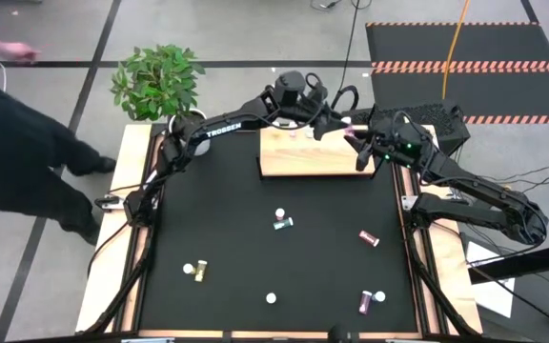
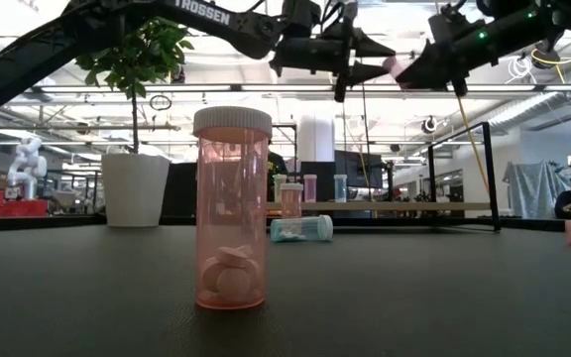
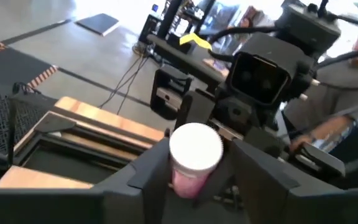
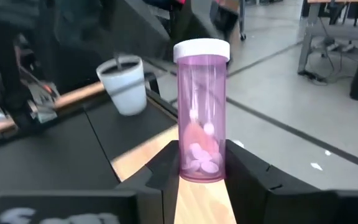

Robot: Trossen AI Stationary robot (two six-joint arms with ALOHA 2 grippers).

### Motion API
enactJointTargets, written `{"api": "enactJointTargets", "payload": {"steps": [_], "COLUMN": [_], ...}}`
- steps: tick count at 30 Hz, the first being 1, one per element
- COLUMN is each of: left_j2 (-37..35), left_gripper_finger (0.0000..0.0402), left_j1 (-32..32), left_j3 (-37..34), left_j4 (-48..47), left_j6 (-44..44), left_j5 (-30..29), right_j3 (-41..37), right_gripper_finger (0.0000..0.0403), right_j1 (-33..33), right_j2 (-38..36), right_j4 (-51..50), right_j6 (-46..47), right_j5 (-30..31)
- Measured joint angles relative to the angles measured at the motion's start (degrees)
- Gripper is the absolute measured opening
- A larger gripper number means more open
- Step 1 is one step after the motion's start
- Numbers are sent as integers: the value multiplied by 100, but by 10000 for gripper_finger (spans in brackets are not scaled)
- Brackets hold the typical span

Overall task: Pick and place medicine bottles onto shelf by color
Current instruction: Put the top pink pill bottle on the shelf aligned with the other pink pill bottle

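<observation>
A magenta bottle (image 4: 201,112) with a white cap hangs in the air over the light-wood shelf (image 1: 294,157) at the table's far edge, between both grippers. My right gripper (image 4: 202,177) is shut on its lower end. My left gripper (image 3: 194,186) comes from the other side. Its fingers stand on either side of the bottle (image 3: 191,155) below the cap, with a dark gap showing beside one finger. Three small bottles (image 1: 300,133) stand on the shelf. Other bottles lie or stand on the black mat. My right gripper pinches the bottle's lower end (image 4: 202,168) between its two fingers, near the base. The fingers (image 4: 160,168) come roughly level from the table's right side. The bottle is tipped well over toward level, cap toward my left gripper, lifted clear above the shelf.
A white plant pot (image 1: 181,122) stands at the far left corner. On the mat are a teal bottle (image 1: 281,224), a yellowish one (image 1: 196,272), magenta ones (image 1: 369,237) (image 1: 368,302) and an upright one (image 2: 231,208). A person (image 1: 17,143) stands left of the table.
</observation>
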Motion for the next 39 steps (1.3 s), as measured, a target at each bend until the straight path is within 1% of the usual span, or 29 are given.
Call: {"api": "enactJointTargets", "payload": {"steps": [2,5,7,10,13,16,20,29,39], "left_j2": [-32,-128,-147,-134,-133,-132,-132,-132,-132], "left_gripper_finger": [198,227,241,256,265,268,253,187,160], "left_j1": [28,53,28,-22,-110,-172,-136,-12,-24], "left_j3": [-1,-1,1,1,1,1,-1,-1,-1], "left_j4": [-165,-453,-616,-881,-1202,-1457,-1465,-1846,-1802], "left_j6": [294,621,907,1167,1652,1982,2008,2116,2214], "left_j5": [74,286,310,416,398,156,134,128,190], "right_j3": [0,-2,-2,-2,-2,-2,-2,-2,-2], "right_gripper_finger": [106,107,106,104,104,104,103,103,103], "right_j1": [-5,-34,-65,-122,-155,-144,-144,-144,-142], "right_j2": [2,9,29,110,284,466,588,525,525], "right_j4": [-188,-251,-269,-322,-343,-346,-339,-327,-329], "right_j6": [-87,-216,-284,-399,-503,-545,-545,-453,-438], "right_j5": [-20,-275,-480,-802,-1130,-1259,-1330,-1332,-1332]}}
